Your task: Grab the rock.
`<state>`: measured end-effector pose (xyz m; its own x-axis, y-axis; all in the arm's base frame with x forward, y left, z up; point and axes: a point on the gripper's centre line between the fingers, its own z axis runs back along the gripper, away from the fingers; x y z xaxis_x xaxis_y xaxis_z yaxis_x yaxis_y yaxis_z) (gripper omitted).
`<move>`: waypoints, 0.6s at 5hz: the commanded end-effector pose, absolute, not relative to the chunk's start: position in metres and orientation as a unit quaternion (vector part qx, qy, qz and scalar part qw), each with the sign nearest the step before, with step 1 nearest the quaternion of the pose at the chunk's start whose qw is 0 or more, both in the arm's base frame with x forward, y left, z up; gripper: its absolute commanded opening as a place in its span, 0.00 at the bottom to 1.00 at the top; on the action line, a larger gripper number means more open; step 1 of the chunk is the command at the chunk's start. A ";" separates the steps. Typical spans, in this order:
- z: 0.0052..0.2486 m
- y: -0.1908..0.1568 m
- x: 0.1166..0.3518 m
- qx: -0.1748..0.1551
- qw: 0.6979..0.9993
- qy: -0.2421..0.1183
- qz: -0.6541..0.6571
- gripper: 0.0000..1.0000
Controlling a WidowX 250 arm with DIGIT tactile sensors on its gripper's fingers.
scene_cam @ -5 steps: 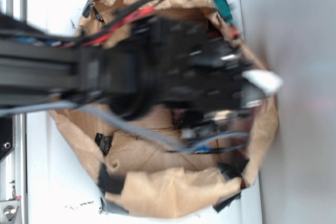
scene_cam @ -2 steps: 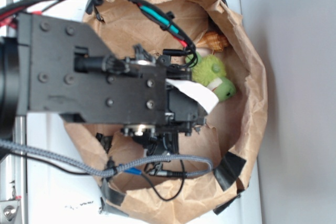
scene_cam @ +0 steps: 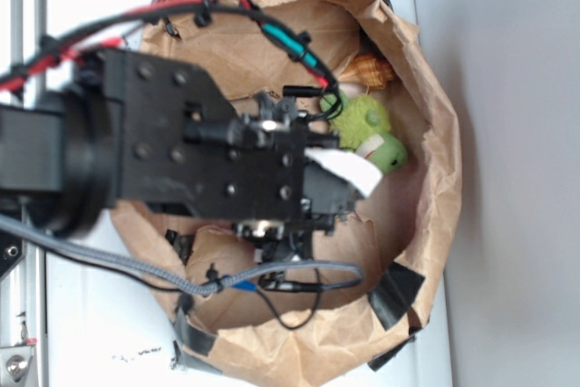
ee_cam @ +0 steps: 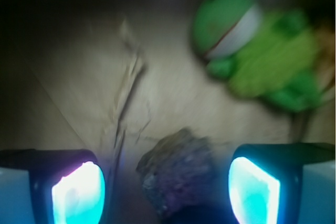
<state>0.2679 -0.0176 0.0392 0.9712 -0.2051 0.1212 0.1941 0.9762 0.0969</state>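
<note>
Since the previous frame the arm point(scene_cam: 181, 156) has shifted slightly down and right over the brown paper bag point(scene_cam: 435, 178), hiding most of its floor in the exterior view. Only the wrist view shows the rock point(ee_cam: 178, 169), lying on the paper between the spread fingers of the released gripper point(ee_cam: 165, 190), not gripped. Beyond it lies the green plush toy point(ee_cam: 257, 51), with the seashell point(scene_cam: 372, 70) just past it.

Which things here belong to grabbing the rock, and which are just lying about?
Part of the job:
- the rock, between the open fingers
- the hand

Just lying about:
- green plush toy
- seashell
- paper bag holding everything
</note>
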 end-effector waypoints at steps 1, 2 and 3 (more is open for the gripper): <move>0.023 -0.022 0.275 0.053 0.991 -0.068 -0.105 1.00; 0.028 -0.018 0.268 0.051 0.989 -0.088 -0.105 0.00; 0.036 -0.017 0.266 0.047 0.988 -0.105 -0.107 0.00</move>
